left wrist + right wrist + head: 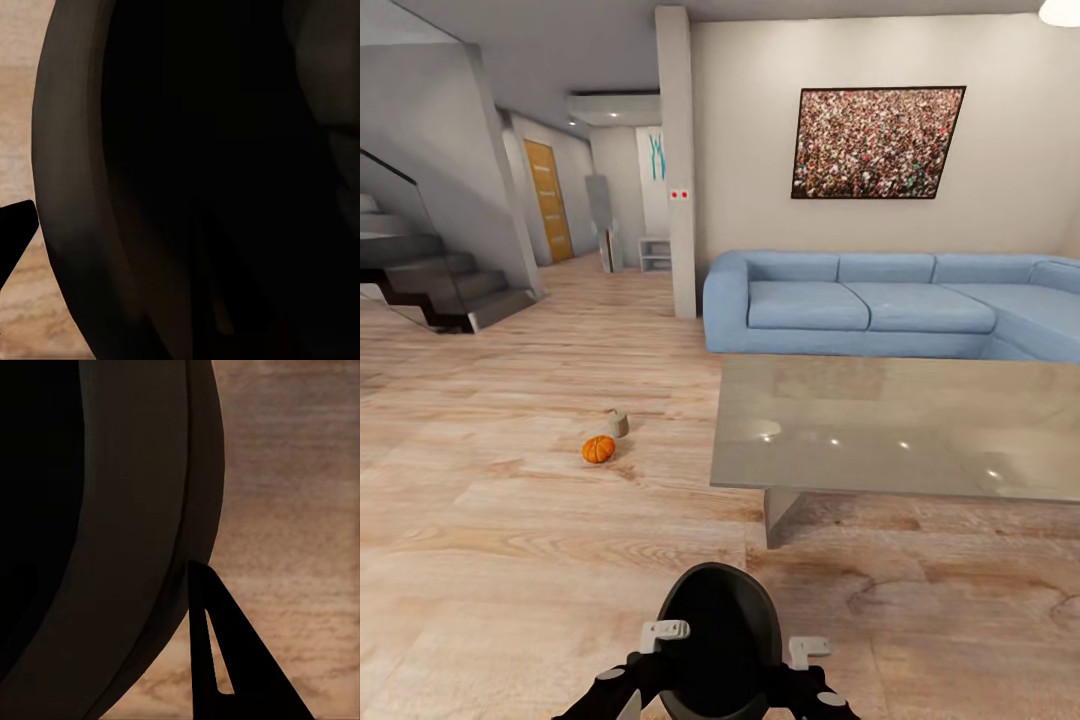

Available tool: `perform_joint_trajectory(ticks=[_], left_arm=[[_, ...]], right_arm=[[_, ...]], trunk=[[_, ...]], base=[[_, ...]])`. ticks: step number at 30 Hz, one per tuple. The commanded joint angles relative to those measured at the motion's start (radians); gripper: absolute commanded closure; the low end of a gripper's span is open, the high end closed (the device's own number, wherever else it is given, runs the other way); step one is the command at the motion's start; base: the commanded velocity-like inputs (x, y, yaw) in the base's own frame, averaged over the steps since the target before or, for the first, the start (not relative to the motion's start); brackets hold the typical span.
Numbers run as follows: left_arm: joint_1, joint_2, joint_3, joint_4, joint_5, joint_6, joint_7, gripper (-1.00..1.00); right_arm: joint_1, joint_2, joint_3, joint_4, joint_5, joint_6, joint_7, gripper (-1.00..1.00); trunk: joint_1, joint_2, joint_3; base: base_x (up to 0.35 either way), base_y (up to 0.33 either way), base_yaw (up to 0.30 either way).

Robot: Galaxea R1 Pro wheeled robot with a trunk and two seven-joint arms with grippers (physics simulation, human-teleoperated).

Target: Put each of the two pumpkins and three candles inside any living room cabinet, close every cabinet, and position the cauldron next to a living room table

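Both arms reach forward low in front of the body in the head view, drawn in close on either side of the cauldron [718, 640], which sits between them above the wooden floor [510, 560]. The left pincer [622, 680] lies against the pot's left flank and the right pincer [815, 690] against its right flank, with pale brackets just above each. Whether either pincer is pinching the pot or merely pressing on it, I cannot tell; their jaws are hidden by the pot's body.

The cauldron is matte black and round-bellied, its wide dark mouth facing the head camera. In the left wrist view its dark curved wall [187, 180] looms close, with a black fingertip [15, 232] beside it over pale planks. In the right wrist view the rim and wall [135, 532] curve past a pointed black finger [225, 660] that touches the pot's edge.

A small orange ribbed pumpkin [598, 449] lies on the floor well ahead to the left, with a stubby tan pumpkin [618, 423] just beside it. The grey glass-topped table [900, 430] stands ahead to the right, before a blue sofa [880, 305].
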Motion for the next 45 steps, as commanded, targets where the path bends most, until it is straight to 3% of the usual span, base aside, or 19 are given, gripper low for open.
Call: perform_joint_trajectory(ticks=[1, 10, 21, 45], left_arm=[[0.0, 0.002, -0.002, -0.005, -0.005, -0.003, 0.004, 1.0], [0.0, 0.003, -0.002, -0.006, -0.005, -0.003, 0.005, 1.0], [0.0, 0.005, -0.001, -0.006, -0.005, -0.001, 0.005, 1.0], [0.0, 0.005, 0.001, -0.006, -0.005, -0.001, 0.005, 1.0]], right_arm=[[-0.001, 0.0, -0.01, 0.002, -0.009, -0.002, 0.011, 1.0], [-0.001, 0.0, -0.01, 0.001, -0.013, 0.001, 0.012, 1.0], [-0.001, 0.0, -0.01, 0.001, -0.013, -0.004, 0.012, 1.0], [-0.001, 0.0, -0.01, 0.001, -0.013, -0.004, 0.012, 1.0]], trunk=[[0.0, 0.0, -0.001], [0.0, 0.0, -0.001], [0.0, 0.0, -0.001], [0.0, 0.0, -0.001]], base=[[0.0, 0.0, 0.0], [0.0, 0.0, -0.006], [0.0, 0.0, -0.23], [0.079, 0.0, -0.007]])
